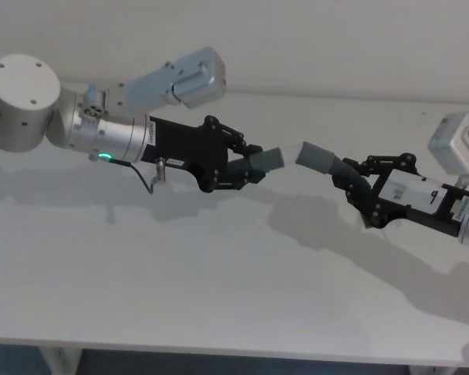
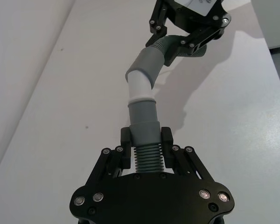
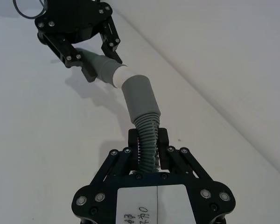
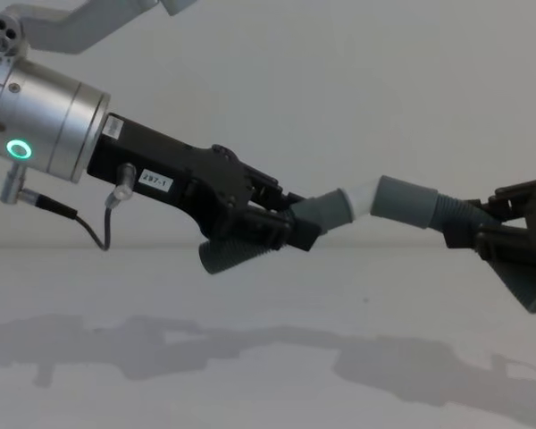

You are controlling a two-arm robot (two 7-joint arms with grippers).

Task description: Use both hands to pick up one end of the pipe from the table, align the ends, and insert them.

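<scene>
Both pipe pieces hang in the air above the white table (image 1: 219,273). My left gripper (image 1: 246,166) is shut on the ribbed part of the straight piece (image 1: 270,160). Its pale tip (image 1: 291,151) points to the right. My right gripper (image 1: 358,186) is shut on the ribbed neck of the bent piece, behind its wider grey socket (image 1: 316,156). The tip meets the socket mouth at an angle and seems partly inside it. The left wrist view shows the tip (image 2: 141,86) entering the socket (image 2: 147,63). In the chest view the joint (image 4: 368,197) sits between the two grippers.
A white wall rises just behind the table's far edge (image 1: 336,98). The shadows of both arms fall on the bare table surface (image 4: 250,357) below the pipe. The table's front edge (image 1: 219,350) runs along the bottom of the head view.
</scene>
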